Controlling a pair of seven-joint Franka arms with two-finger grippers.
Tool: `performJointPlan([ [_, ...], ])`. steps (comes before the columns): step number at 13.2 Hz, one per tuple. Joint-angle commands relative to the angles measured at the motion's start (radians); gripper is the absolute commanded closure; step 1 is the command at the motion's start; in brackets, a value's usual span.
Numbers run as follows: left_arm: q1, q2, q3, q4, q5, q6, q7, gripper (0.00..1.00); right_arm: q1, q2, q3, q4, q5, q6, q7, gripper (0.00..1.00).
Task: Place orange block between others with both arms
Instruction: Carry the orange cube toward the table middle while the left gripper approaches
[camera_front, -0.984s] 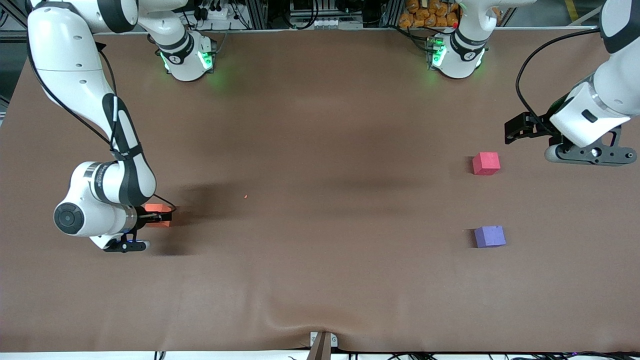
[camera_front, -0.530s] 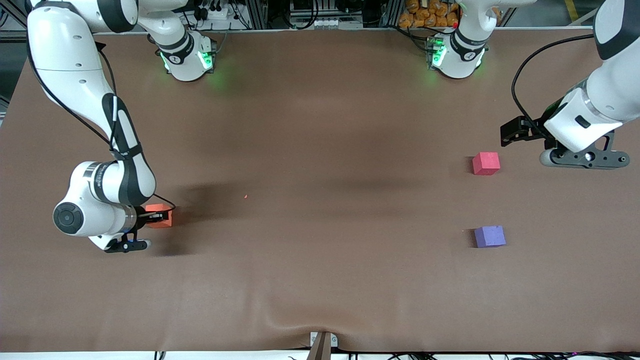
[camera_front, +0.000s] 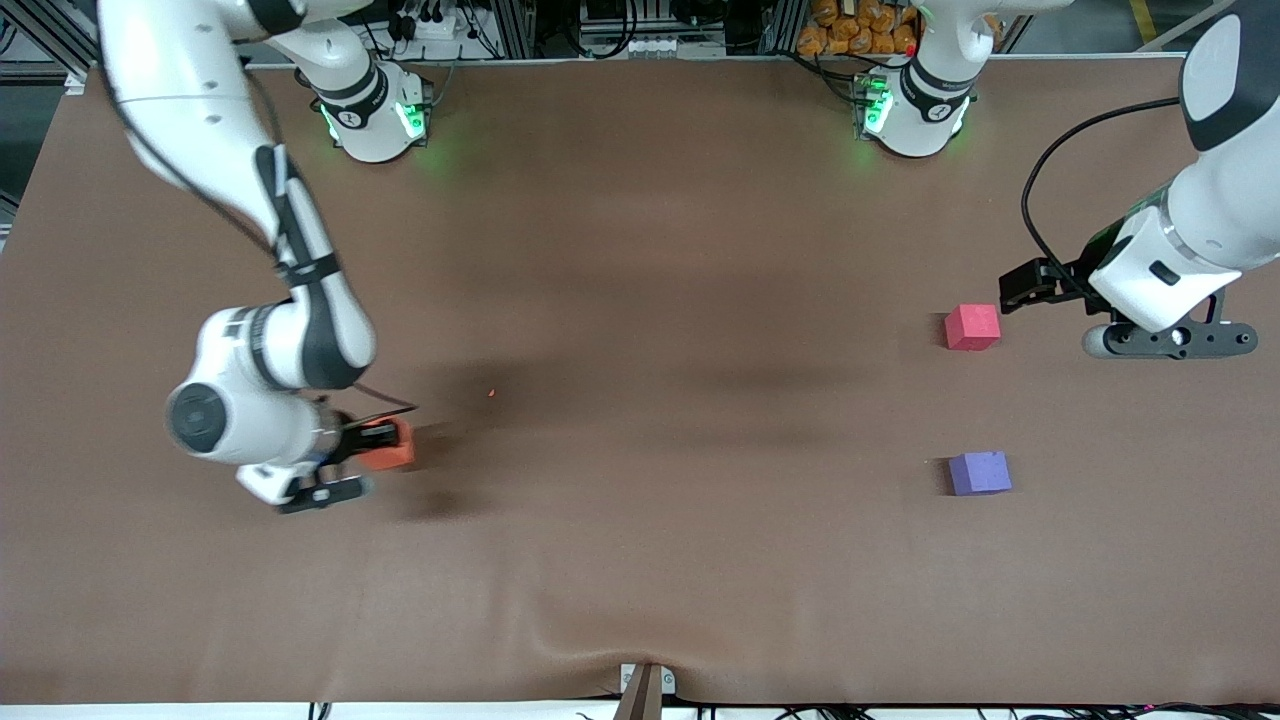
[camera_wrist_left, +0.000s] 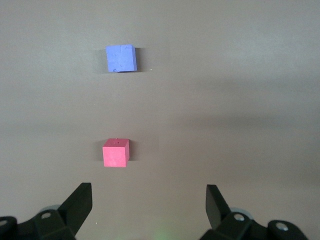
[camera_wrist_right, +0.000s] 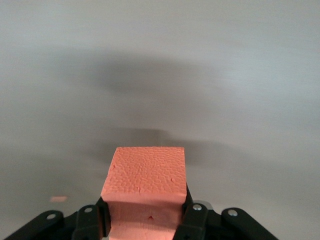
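- Foam is my read on the orange block (camera_front: 388, 445): pitted faces, so I expect it light, soft and grippy. My right gripper (camera_front: 352, 445) has its fingers clamped on two opposite side faces, over the surface (camera_front: 640, 300) at the right arm's end, well apart from the pinkish-red cube (camera_front: 972, 326).
- Writing or labels on any cube: I see none.
- Purple-blue cube (camera_front: 979, 472) sits nearer the front camera than the pinkish-red cube, with a gap between them.
- My left gripper (camera_wrist_left: 147, 202) waits high above the table, fingers spread wide, holding nothing.
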Motion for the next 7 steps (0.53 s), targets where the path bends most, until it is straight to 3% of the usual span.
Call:
performJointPlan([
  [1, -0.004, 0.035, -0.007, 0.004, 0.019, 0.03, -0.039, 0.0, 0.087, -0.001, -0.012, -0.012, 0.124, -0.001, -0.01, 0.67],
  [5, -0.071, 0.125, -0.008, 0.013, 0.002, 0.094, -0.124, 0.0, 0.187, 0.02, -0.017, 0.003, 0.166, -0.001, -0.005, 0.67],
  [7, -0.097, 0.179, -0.01, 0.035, 0.002, 0.16, -0.221, 0.0, 0.238, 0.028, -0.021, 0.003, 0.172, 0.021, 0.118, 0.67],
])
